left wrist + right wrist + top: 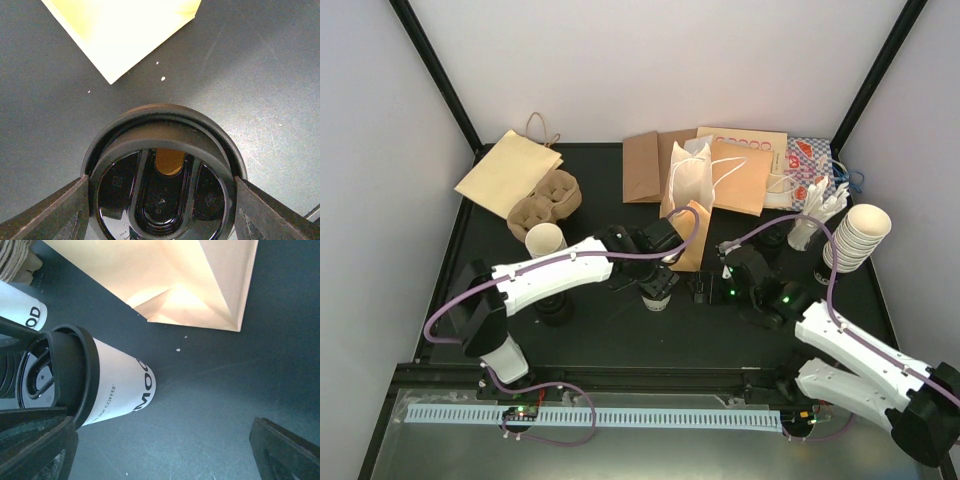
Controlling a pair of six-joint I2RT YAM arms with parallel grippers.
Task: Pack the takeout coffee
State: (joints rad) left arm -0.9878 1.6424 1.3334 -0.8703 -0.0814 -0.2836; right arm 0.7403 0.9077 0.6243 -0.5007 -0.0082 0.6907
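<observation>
From the overhead camera, my left end effector (658, 282) sat over a takeout coffee cup (658, 295) at mid-tabletop, just in front of an upright paper bag (686, 200). The arm hid most of the cup. The right end effector (708, 287) hung just beside the cup, on its right. I could not identify a dark shape (555, 310) under the left forearm. The tabletop (620, 345) was matte black, boxed in by pale walls (620, 60) and black frame posts (440, 75). Print on the flat bags (740, 170) at the back was too small to read.

On the left wrist camera, the fingers (45, 215) pinched the cup's black sip lid (162, 200) from both sides, and the frame cut off its lower edge. A yellowish paper corner (120, 30) lay beyond it on the scuffed, speckled surface.

On the right wrist camera, that arm's own fingers (285, 450) stood spread wide with nothing between them. The cup appeared to stand on the tabletop. It was lettered "MOO", the rest wrapping out of sight, with small print ending "COFFEE". A second cup (22, 310), cropped at the edge, showed "OD".
</observation>
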